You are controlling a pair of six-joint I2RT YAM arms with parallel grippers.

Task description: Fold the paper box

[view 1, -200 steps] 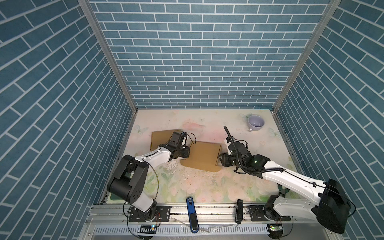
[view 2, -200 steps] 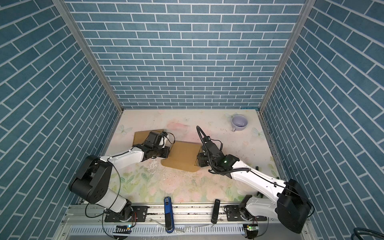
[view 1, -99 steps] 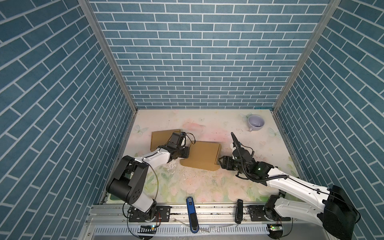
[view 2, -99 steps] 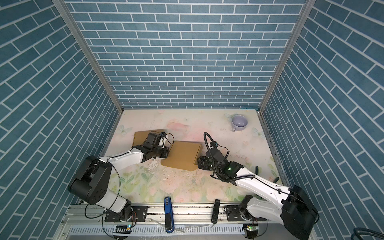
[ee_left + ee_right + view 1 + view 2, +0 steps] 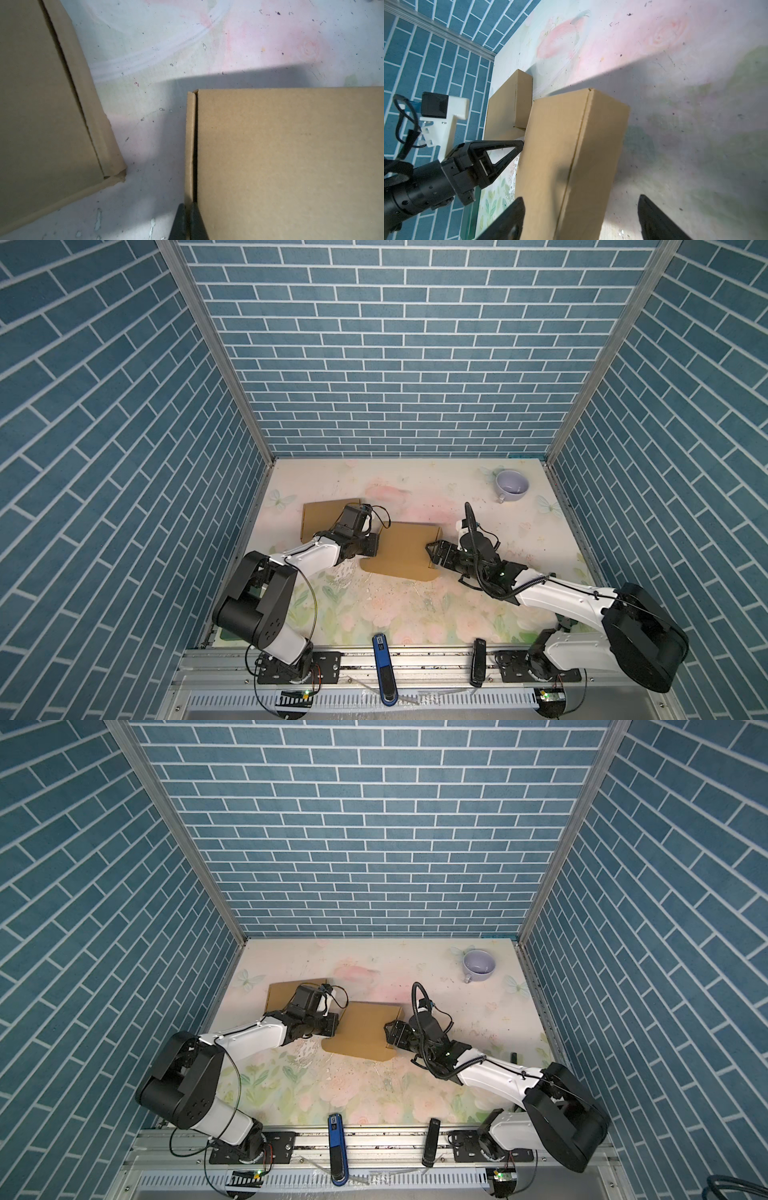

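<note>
1. The paper box (image 5: 401,549) was found lying flat on the table (image 5: 415,614), between the two grippers. Its broad panel was turned up and one long side wall was folded down.
2. The left gripper (image 5: 188,220) was noted shut tight. Its tips appeared to be pinched on the narrow side flap at the box edge nearest it.
3. The right gripper (image 5: 580,207) was noted spread wide, with nothing held. The box end nearest it lay between the spread fingers and was not seen to be touched.
4. Risk: the box seemed to be held by one thin flap only. If it were pushed from the right gripper's side, the flap could be creased or torn, or could slip from the pinch. The box could then pivot about the left tips.
5. Risk: if the right jaws were closed as aligned, panel and side wall could be crushed together instead of folding along the crease.
6. Risk: a second box (image 5: 41,104) lay just beside the left gripper, apart from the paper box. It could be knocked if the work were dragged that way.
7. Containers: both boxes were closed over, so their contents could not be told. A mug (image 5: 519,494) stood well beyond the right gripper, and nothing was seen in it.
</note>
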